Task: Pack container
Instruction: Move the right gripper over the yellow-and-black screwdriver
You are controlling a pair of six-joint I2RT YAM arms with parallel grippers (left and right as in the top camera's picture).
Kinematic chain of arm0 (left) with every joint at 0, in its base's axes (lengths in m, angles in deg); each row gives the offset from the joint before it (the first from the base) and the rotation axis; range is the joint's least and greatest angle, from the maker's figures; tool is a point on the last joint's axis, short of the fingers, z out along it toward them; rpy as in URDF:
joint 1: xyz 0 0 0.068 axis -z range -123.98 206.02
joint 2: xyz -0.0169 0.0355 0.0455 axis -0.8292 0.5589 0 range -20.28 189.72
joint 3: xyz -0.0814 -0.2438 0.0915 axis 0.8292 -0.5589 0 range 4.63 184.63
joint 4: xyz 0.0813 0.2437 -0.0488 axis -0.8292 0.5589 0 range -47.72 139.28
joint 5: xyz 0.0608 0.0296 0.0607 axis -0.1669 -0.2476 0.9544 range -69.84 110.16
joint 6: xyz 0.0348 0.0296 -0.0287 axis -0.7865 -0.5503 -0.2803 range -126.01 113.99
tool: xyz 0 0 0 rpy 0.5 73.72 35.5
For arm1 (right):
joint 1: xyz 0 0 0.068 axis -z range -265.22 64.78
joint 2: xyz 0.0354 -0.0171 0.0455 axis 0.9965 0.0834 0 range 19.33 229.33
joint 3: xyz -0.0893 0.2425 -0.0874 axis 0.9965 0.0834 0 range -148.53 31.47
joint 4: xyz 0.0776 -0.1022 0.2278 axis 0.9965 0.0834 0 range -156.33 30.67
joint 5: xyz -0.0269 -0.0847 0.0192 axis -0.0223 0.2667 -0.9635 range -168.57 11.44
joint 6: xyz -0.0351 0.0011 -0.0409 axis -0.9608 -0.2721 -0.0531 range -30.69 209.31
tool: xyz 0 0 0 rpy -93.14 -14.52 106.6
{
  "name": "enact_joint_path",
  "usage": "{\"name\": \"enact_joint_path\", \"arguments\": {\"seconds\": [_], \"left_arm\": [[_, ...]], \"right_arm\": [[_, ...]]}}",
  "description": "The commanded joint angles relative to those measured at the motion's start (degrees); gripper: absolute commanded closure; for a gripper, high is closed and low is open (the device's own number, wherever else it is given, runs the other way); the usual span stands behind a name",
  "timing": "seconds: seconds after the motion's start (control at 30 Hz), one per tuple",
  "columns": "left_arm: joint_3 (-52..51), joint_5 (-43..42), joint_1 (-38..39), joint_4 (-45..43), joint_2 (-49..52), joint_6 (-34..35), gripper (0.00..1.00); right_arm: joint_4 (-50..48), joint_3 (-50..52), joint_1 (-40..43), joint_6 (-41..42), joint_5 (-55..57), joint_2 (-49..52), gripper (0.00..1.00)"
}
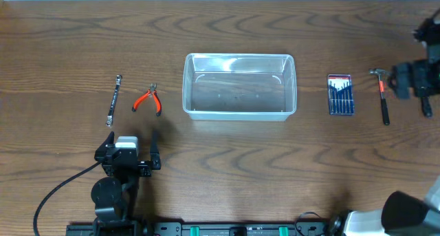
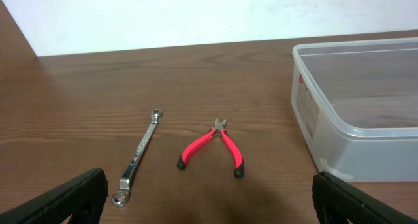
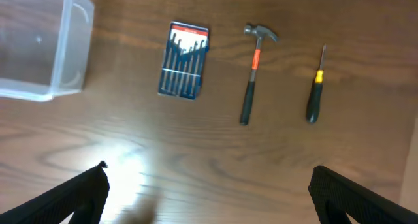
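Observation:
The container (image 1: 239,86) is a clear rectangular tub standing empty in the middle of the table; its corner shows in the left wrist view (image 2: 356,106) and in the right wrist view (image 3: 39,48). My left gripper (image 1: 132,146) (image 2: 209,179) is open and empty, just in front of the red-handled pliers (image 1: 147,100) (image 2: 212,145) and the steel wrench (image 1: 114,100) (image 2: 138,155). Raised above the table's right end, my right gripper (image 1: 411,81) (image 3: 209,179) is also open and empty. Below it lie the hammer (image 3: 253,70) and a yellow-and-black screwdriver (image 3: 315,96).
A flat blue-and-red screwdriver set case (image 1: 340,95) (image 3: 184,59) lies between the container and the hammer (image 1: 381,95). In the overhead view the right arm hides part of the loose screwdriver. Arm bases and a cable sit along the front edge.

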Motion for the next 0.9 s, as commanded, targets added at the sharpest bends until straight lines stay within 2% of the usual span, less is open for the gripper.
{"name": "enact_joint_path", "arguments": {"seconds": [0.0, 0.1, 0.13, 0.23, 0.43, 0.6, 0.73, 0.87], "left_arm": [[-1.44, 0.44, -0.24, 0.48, -0.35, 0.09, 0.02], [-1.44, 0.44, -0.24, 0.48, -0.35, 0.09, 0.02], [-1.44, 0.44, -0.24, 0.48, -0.35, 0.09, 0.02], [-1.44, 0.44, -0.24, 0.48, -0.35, 0.09, 0.02], [-1.44, 0.44, -0.24, 0.48, -0.35, 0.09, 0.02], [-1.44, 0.44, -0.24, 0.48, -0.35, 0.09, 0.02], [-1.44, 0.44, -0.24, 0.48, -0.35, 0.09, 0.02], [-1.44, 0.44, -0.24, 0.48, -0.35, 0.09, 0.02]], "right_arm": [[-0.68, -1.03, 7.19, -9.66, -3.06, 3.43, 0.01], [-2.51, -1.03, 12.28, -4.15, 2.16, 6.25, 0.01], [-3.78, -1.03, 13.97, -0.07, 3.65, 7.19, 0.01], [-5.79, -1.03, 16.96, 5.79, 3.61, 8.61, 0.01], [-12.31, -1.03, 18.43, 4.0, 0.81, 9.2, 0.01], [-16.26, -1.05, 18.4, 3.17, -2.4, 13.6, 0.01], [-15.02, -3.45, 18.12, 3.13, -1.99, 20.02, 0.01], [-12.09, -11.04, 17.38, 3.21, -1.79, 27.23, 0.01]]}}
